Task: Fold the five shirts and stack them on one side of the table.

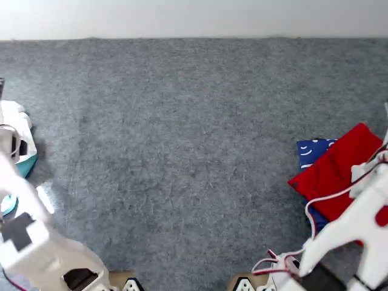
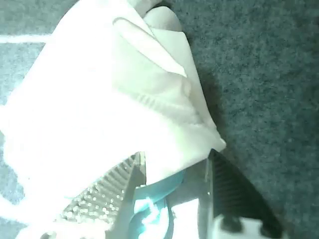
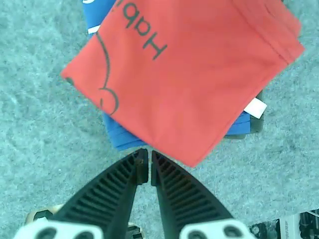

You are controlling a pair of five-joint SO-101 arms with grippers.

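A white shirt (image 2: 109, 94) lies bunched on top of a teal one (image 2: 149, 209) at the table's left edge, where teal cloth (image 1: 27, 167) shows beside the left arm (image 1: 36, 248). My left gripper (image 2: 175, 155) stands open over this pile, with the white shirt's edge and teal cloth between its jaws. On the right side a folded red shirt (image 1: 339, 170) rests on a folded blue one (image 1: 312, 151). My right gripper (image 3: 145, 162) is shut on nothing, its tips just off the corner of the red shirt (image 3: 184, 79) and the blue shirt (image 3: 119, 137).
Grey felt (image 1: 194, 151) covers the table, bare across the middle and back up to the white wall (image 1: 194, 18). The right arm (image 1: 357, 224) and its red and white cables (image 1: 315, 212) hang over the front right corner.
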